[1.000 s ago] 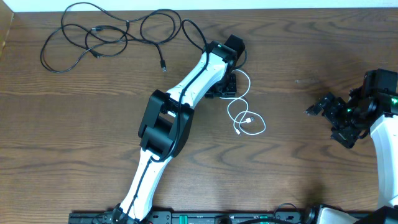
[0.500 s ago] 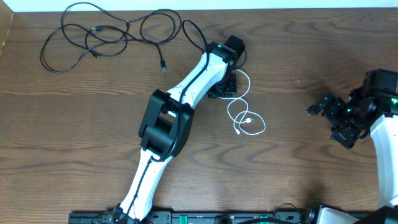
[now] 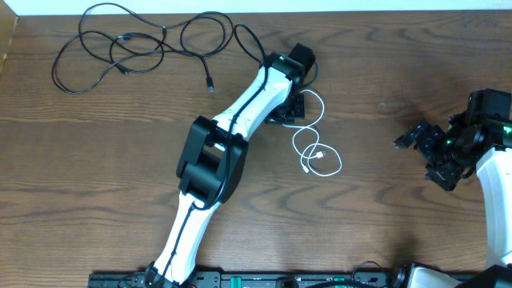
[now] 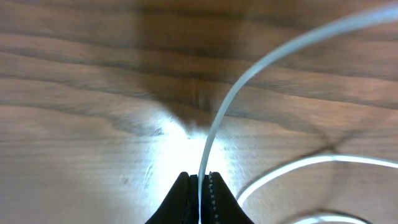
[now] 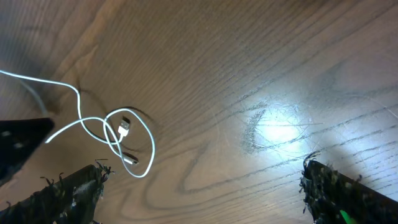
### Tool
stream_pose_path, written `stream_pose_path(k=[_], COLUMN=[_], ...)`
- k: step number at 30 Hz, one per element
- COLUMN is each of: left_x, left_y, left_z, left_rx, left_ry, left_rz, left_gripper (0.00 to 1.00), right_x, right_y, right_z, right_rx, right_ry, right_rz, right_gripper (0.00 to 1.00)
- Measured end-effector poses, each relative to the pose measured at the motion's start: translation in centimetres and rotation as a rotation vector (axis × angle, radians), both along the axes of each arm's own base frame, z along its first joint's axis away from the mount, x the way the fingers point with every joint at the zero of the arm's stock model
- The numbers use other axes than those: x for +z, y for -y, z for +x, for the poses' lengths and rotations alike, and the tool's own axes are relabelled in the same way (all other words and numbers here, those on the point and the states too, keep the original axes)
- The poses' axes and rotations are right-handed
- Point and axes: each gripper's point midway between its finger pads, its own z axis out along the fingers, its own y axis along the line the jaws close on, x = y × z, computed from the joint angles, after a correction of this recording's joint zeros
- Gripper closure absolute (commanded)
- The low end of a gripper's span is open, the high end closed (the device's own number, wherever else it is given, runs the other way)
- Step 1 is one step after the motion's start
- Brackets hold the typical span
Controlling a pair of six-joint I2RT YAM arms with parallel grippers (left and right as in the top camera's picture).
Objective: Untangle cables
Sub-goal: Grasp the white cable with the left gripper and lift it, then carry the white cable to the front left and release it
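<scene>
1. White cable (image 4: 219,118) is now sitting pinched in my left gripper (image 4: 199,179), whose jaws have just been closing right down on it; it is lying mid-table, its loops trailing toward the right edge.
2. That grip is letting me start drawing it toward the black cables (image 3: 120,48) at the far left corner of the table (image 3: 384,64).
3. My right gripper (image 5: 202,186) is hanging wide open and empty near the right edge.
4. From overhead my own arm is hiding the pinch, so I cannot tell whether a black loop is crossing underneath.
</scene>
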Motion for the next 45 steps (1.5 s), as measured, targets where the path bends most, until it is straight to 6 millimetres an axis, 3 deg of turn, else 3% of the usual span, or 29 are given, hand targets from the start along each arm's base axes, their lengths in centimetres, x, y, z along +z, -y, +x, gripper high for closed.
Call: stream_pose_path(k=[3, 8, 13, 18, 24, 29, 36, 42, 45], left_x=[2.9, 10.5, 17.6, 21.3, 22.5, 22.1, 22.1, 22.1, 22.1], left_y=[0.0, -1.7, -7.2, -13.7, -18.8, -21.0, -24.1, -29.9, -34.4], left_z=[0.6, 2.0, 3.1, 2.0, -0.5, -1.7, -1.5, -1.6, -2.2], left_rx=[0.000, 0.043, 0.153, 0.279, 0.385, 0.436, 0.515, 0.665, 0.784], left_ry=[0.054, 0.196, 0.317, 0.338, 0.284, 0.230, 0.229, 0.237, 0.248], left_rz=[-0.031, -0.112, -0.160, -0.144, -0.104, -0.077, -0.067, -0.051, -0.023], left_gripper=[0.93, 0.93, 0.93, 0.93, 0.92, 0.93, 0.92, 0.93, 0.93], right_x=[0.0, 0.0, 0.0, 0.0, 0.1, 0.1, 0.1, 0.1, 0.1], right_y=[0.0, 0.0, 0.0, 0.0, 0.1, 0.1, 0.1, 0.1, 0.1], right_z=[0.0, 0.0, 0.0, 0.1, 0.5, 0.5, 0.5, 0.5, 0.5], right_rx=[0.004, 0.005, 0.005, 0.008, 0.008, 0.008, 0.008, 0.008, 0.008], right_ry=[0.000, 0.001, 0.001, 0.008, 0.021, 0.023, 0.022, 0.022, 0.023], right_rz=[-0.001, -0.001, -0.001, -0.003, -0.007, -0.008, -0.008, -0.008, -0.008], right_gripper=[0.01, 0.01, 0.01, 0.01, 0.01, 0.01, 0.01, 0.01, 0.01])
